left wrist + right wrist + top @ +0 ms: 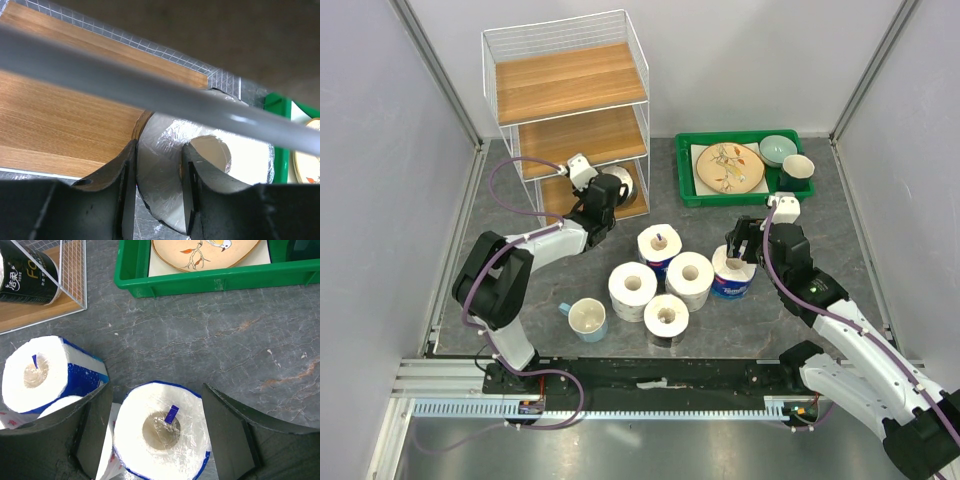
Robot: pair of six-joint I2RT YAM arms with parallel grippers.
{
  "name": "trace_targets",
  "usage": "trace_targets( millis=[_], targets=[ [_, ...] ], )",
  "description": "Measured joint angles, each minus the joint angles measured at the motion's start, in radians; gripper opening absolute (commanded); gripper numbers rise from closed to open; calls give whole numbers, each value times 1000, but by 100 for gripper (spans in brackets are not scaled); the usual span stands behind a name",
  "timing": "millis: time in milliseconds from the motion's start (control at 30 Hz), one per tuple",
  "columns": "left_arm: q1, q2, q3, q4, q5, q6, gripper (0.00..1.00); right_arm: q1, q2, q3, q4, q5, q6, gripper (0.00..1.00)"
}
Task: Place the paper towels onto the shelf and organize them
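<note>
One grey marbled table (pixel 840 200) is filling my view, with pale walls standing round it and the shelf (pixel 570 80) rising at its back left. My left gripper (pixel 160 148) is pinching the wall of a dark-wrapped roll (pixel 165 122) lying on the bottom board. My right gripper (pixel 157 390) is hanging spread above an upright blue-wrapped roll (pixel 160 430), its fingers higher than the roll's top.

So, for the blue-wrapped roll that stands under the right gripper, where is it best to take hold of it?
Take its curved outer wall, coming straight down from above. The blue-wrapped roll stands upright with its core facing up, and the right gripper has its fingers open above it.
</note>
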Motion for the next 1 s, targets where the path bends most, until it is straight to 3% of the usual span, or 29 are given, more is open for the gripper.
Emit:
trace_targets(
  millis=[467,767,1000],
  targets=[
    [-5,-16,-34,1,-30,-24,41,0,0,0,-7,-2,1,80],
    [-6,-19,-47,-14,-41,-37,58,0,0,0,-7,-3,1,80],
    [-6,-19,-47,-18,-45,-52,59,0,0,0,-7,-3,0,80]
  ],
)
